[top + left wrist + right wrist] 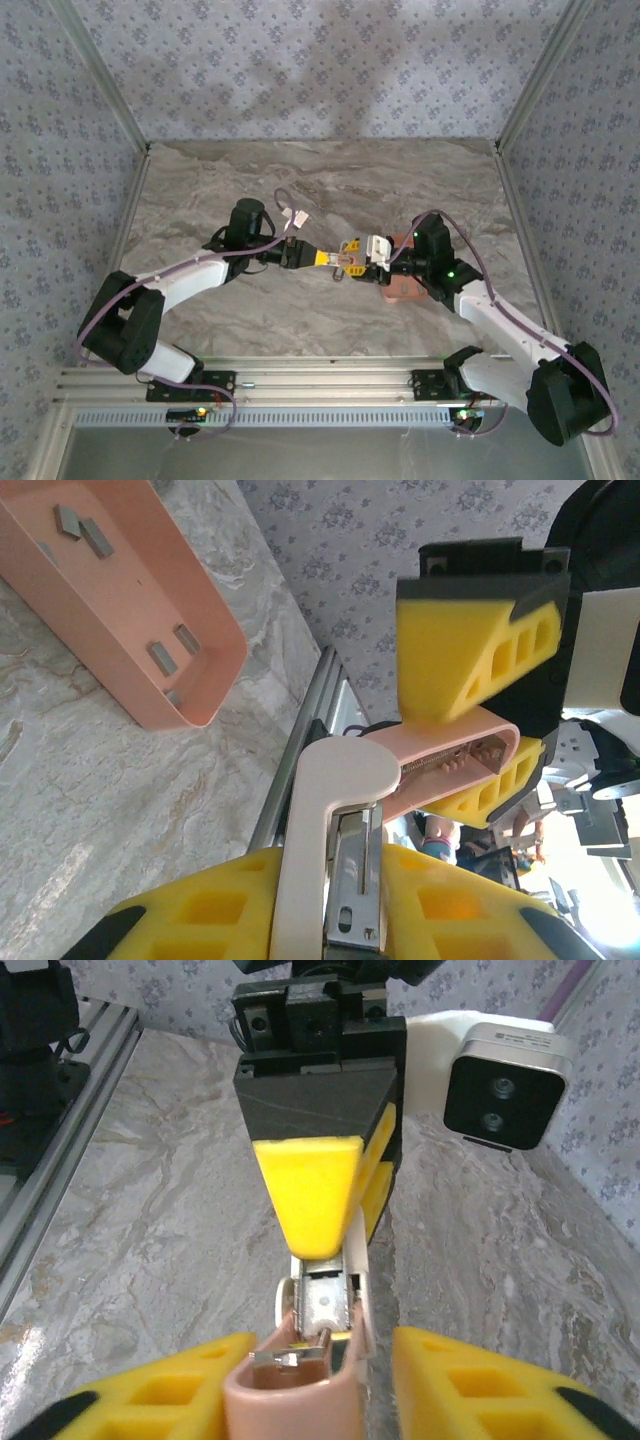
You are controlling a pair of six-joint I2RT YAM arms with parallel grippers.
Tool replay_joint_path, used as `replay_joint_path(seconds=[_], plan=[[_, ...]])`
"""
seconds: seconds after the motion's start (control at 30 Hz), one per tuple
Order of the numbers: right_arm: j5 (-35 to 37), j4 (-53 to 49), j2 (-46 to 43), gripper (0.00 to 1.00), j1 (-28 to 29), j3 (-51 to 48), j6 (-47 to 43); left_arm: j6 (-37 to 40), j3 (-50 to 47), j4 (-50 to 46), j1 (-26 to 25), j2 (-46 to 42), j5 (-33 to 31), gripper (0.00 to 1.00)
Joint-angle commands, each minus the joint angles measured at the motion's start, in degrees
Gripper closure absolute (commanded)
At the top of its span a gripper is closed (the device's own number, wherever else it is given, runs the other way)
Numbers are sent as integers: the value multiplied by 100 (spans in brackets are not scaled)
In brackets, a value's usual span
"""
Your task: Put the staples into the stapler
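Gripping stapler [330, 780], left pincer [330, 920] closed, right pincer [320, 1396] open astride lid [440, 748], tray [228, 660] edge beside.

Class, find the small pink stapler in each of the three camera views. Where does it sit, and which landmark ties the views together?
Top external: the stapler sits at the picture's centre.
Left wrist: stapler at bottom centre, its pink lid open toward the right.
Right wrist: stapler at bottom centre, pink lid nearest the lens.
Shared landmark: the marbled table beneath it.
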Motion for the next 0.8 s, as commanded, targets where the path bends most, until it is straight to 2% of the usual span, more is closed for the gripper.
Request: replay_joint_path(seconds=[0.0,0.1,0.23,0.3,0.53,0.77], plan=[[-193,184,14,72,26,-16,-8,-9,173,163,-41,31,162,74],[-209,-181,-52,83,35,44,-84,53,143,40,-39,-50,-23,61],[-58,-704,-229,92,90,17,-118,343,150,-430,29,-229,-387,44],[66,-817,-310,95,141,-51,-93,485,142,-649,71,-275,-526,41],[267,-475,-372,96,347,-360,250,498,-38,-725,305,-385,-715,37],[876,-331,217,96,1000,-458,704,682,-254,-1584,1007,-898,-1902,37]])
